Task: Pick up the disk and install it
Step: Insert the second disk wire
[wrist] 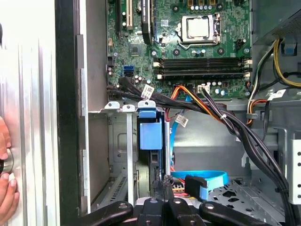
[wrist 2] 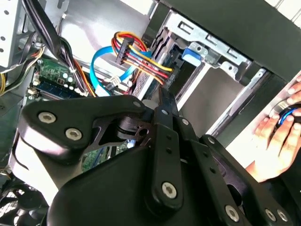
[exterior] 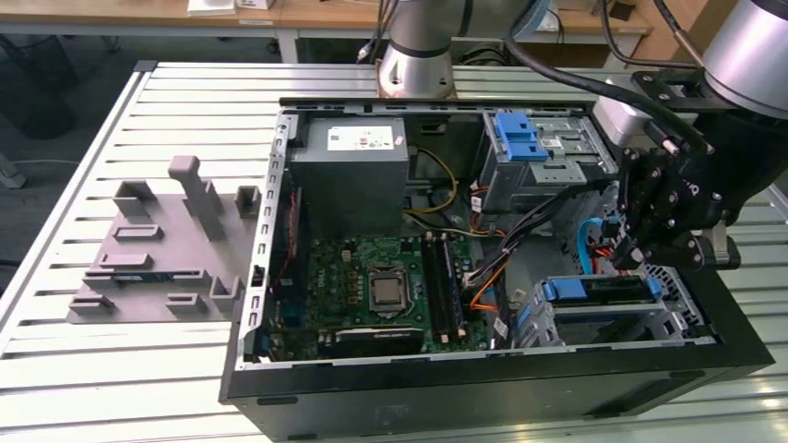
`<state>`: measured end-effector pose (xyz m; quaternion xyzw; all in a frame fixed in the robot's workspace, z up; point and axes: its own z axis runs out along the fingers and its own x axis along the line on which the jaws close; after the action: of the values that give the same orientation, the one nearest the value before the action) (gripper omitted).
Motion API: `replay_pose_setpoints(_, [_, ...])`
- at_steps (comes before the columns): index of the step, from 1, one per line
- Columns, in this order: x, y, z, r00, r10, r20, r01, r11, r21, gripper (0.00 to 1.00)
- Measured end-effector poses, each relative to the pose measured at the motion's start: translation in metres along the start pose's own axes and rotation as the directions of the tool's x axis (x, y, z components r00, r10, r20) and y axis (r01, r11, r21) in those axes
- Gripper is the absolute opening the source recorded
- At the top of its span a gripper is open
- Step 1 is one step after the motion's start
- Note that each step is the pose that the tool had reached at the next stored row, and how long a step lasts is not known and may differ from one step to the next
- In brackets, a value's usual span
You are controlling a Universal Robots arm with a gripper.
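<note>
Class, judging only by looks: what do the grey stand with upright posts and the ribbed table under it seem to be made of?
Grey stand with upright posts: likely matte plastic, uniform dull grey without glints. Ribbed table: probably bare metal, perhaps aluminium; pale silvery slats with a soft sheen.

An open black computer case (exterior: 493,392) lies on a slatted metal counter (exterior: 185,101). Inside, a green motherboard (exterior: 369,286) carries a processor socket (exterior: 388,291), with a grey power supply (exterior: 351,175) just beside it. A blue plastic bracket (exterior: 518,138) sits atop the grey metal drive bay (exterior: 560,152). Orange, red and black cables (wrist: 207,101) cross the case, near a light blue flat cable (wrist: 202,179). On the counter, at the exterior view's left, stands a grey plastic stand (exterior: 161,249) with upright posts.
</note>
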<state>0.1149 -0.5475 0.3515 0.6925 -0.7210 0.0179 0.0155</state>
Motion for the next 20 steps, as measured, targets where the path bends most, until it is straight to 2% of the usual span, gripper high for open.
replay_pose_setpoints(6, [0.0004,0.0078,-0.0002,1.0000,0.000,-0.0002,0.000,1.0000,0.0004,0.11])
replay_pose_setpoints(12, [0.0008,0.0098,-0.0076,1.0000,0.000,-0.0002,0.000,1.0000,0.0005,0.11])
replay_pose_setpoints(18, [0.0011,0.0174,-0.0083,1.0000,0.000,0.0016,0.000,1.0000,0.0006,0.11])
replay_pose_setpoints(20, [0.0013,0.0194,-0.0107,1.0000,0.000,0.0023,0.000,1.0000,0.0007,0.11])
